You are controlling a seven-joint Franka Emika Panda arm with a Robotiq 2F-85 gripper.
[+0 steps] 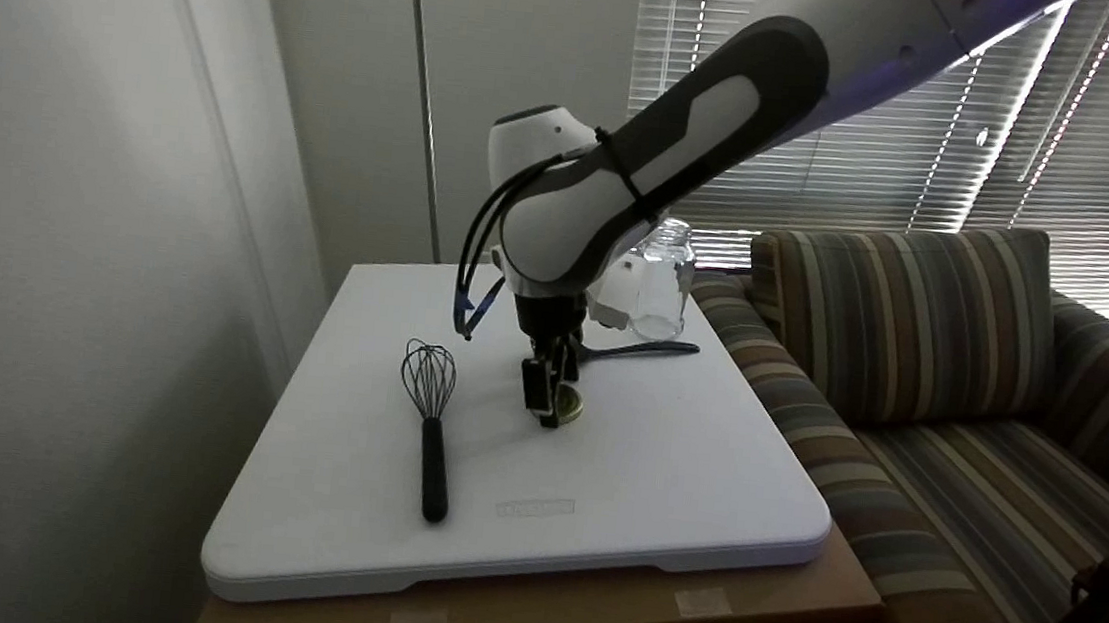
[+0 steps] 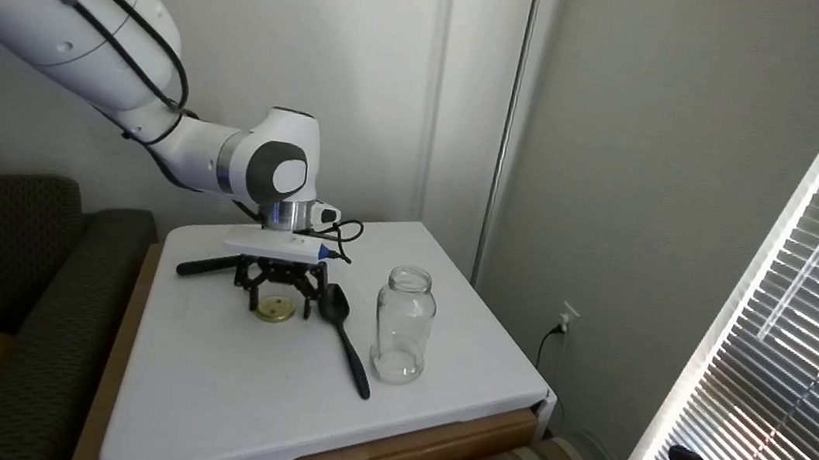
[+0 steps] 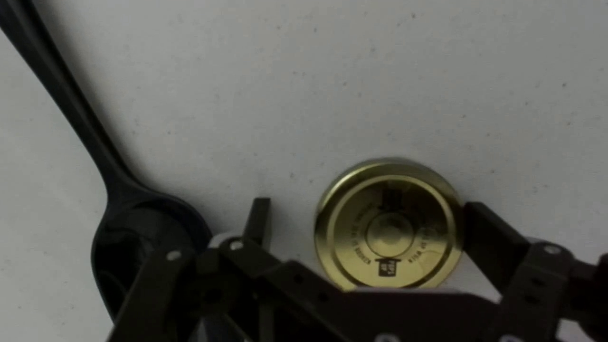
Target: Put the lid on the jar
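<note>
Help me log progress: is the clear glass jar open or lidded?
Open. In an exterior view, the jar stands with its mouth uncovered, and the round gold metal lid lies on the white table.

A whisk and spoon share the table.

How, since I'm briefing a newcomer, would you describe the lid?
Over the white table, find the open gripper. Between its jaws lies the lid, a round disc. It is gold, unlike the clear jar, black spoon and black-handled whisk.
</note>
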